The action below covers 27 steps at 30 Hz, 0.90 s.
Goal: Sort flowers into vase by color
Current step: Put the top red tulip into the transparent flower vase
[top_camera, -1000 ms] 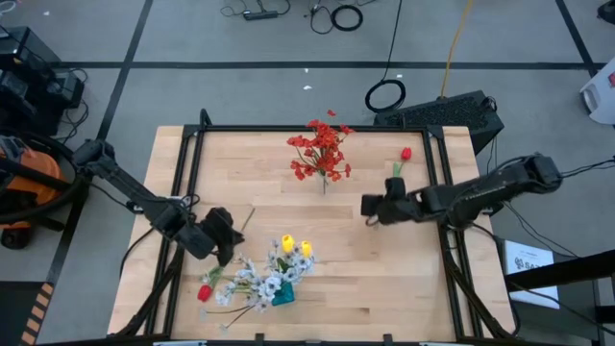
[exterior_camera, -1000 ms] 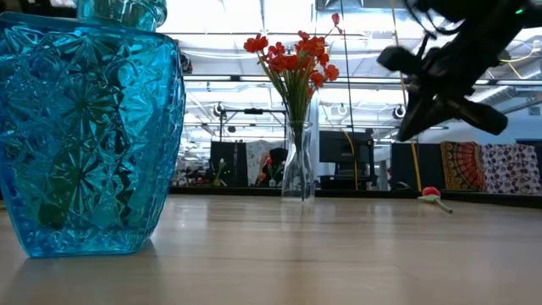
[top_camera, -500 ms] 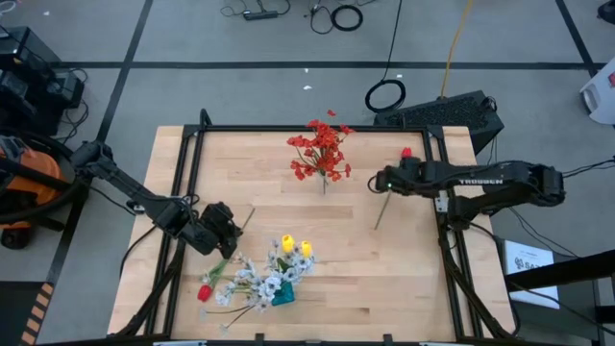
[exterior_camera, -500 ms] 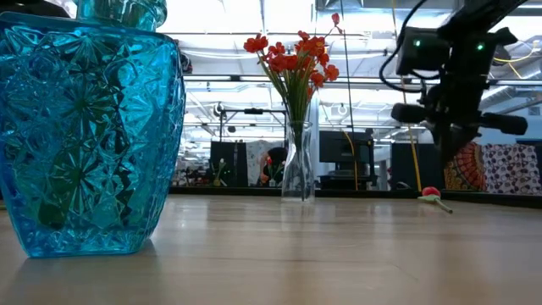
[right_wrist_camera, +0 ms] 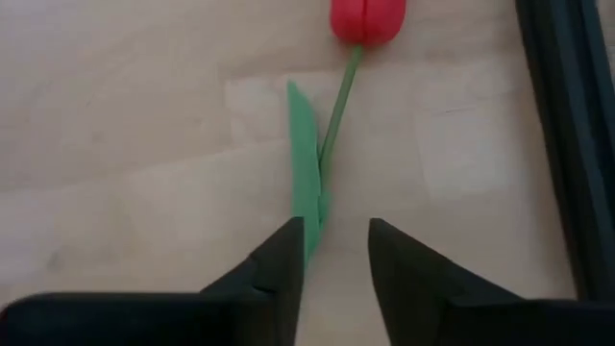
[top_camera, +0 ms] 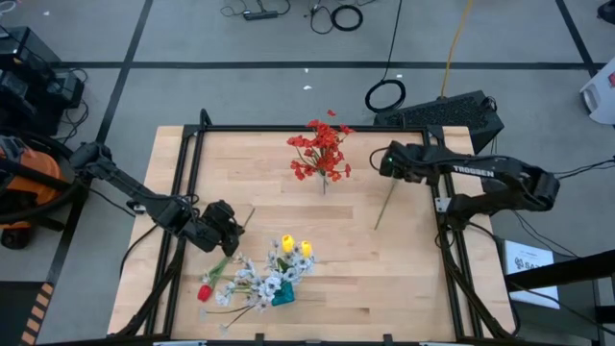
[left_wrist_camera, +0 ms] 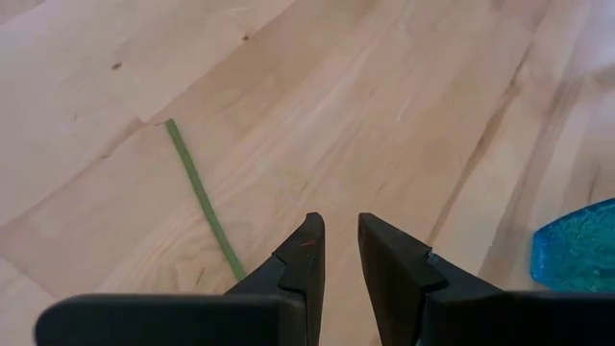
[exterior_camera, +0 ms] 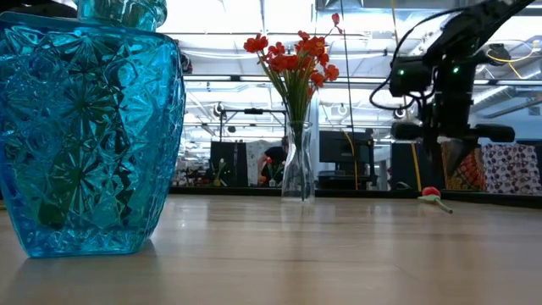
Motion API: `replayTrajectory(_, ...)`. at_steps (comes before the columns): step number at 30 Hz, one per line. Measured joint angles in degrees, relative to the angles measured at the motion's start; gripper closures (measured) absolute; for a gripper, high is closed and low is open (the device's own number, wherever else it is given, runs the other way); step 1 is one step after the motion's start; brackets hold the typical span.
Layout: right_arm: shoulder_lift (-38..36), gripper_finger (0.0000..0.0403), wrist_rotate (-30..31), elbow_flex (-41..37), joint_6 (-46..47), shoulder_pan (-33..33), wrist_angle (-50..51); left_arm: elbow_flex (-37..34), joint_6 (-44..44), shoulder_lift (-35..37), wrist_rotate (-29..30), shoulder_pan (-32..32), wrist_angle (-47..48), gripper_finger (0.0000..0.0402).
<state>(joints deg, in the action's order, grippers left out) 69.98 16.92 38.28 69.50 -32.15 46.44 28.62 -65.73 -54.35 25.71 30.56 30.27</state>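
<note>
Hovering low at the bench's [top_camera: 384, 279] left, the left end effector [top_camera: 228, 228] waits empty, fingers slightly parted, near the blue vase [top_camera: 282, 296]. Farther right, the clear vase [top_camera: 324, 183] holds red sprays [top_camera: 322, 152]. The right end effector [right_wrist_camera: 334, 252] hangs open over the red tulip [right_wrist_camera: 367, 19]; it should straddle the stem below the bud, descend squarely, then close.

Bright even light throughout; ceiling glare and backlighting in the low view.

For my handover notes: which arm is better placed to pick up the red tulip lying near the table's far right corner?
The right: its end effector hangs open directly over the red tulip's stem, while the left end effector waits across the table.
</note>
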Motion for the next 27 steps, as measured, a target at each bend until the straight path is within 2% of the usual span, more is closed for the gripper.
replayTrajectory(7, 8.5, 0.0250, -3.4, 0.0, -1.8, -5.8, -5.3, 0.0, -0.1, 0.0, -0.2, -0.2, -1.9, 0.0329)
replayTrajectory(14, 15.2, 0.0245, -4.1, 0.1, -5.4, -8.6, -10.9, 0.0, -1.5, 0.0, -0.2, -0.2, -3.6, 0.0329)
replayTrajectory(18, 17.5, 0.0277, -6.2, 0.2, -11.2, -9.5, -12.7, 0.0, -1.5, 0.0, -0.2, -0.2, -4.3, 0.0329)
replayTrajectory(24, 17.2, 0.0387, -7.0, 0.2, -19.6, -7.6, -13.9, 0.0, -1.5, 0.0, -0.2, -0.2, -4.3, 0.0329)
replayTrajectory(27, 16.4, 0.0391, -7.2, 0.1, -24.5, -5.2, -13.9, 0.0, -1.5, 0.0, -0.2, -0.2, -4.2, 0.0329)
